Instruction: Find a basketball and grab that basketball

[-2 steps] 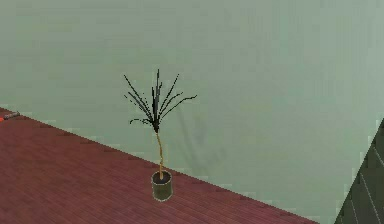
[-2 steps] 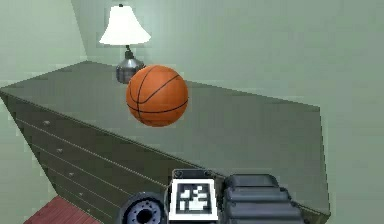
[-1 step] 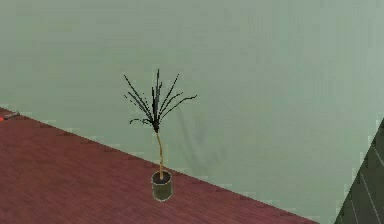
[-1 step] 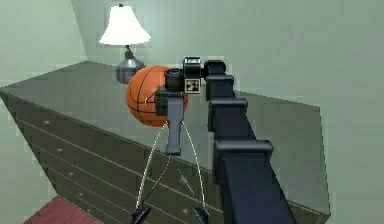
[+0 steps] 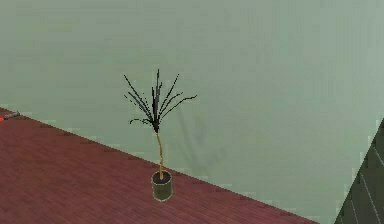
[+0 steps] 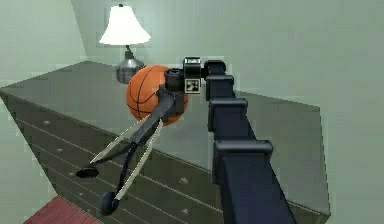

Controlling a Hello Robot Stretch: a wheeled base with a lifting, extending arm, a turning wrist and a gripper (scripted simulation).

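Dark square arm, one, rising from the arm side view's bottom edge to two white marker squares at its far end. Gripper, one, dark body left of the squares, two thin fingers slanting down toward the lower left across the dresser front; it grasps nothing, and the ball sits right behind its body. Basketball, one, orange with black seams, on the dresser top, against or just behind the gripper's body. Dresser, one, grey-green, long, with rows of drawers. Table lamp, one, white shade on a silvery base, on the dresser top behind the basketball. Potted plant, one, thin stem and dark spiky leaves, in the forward view on a red floor by a pale wall.
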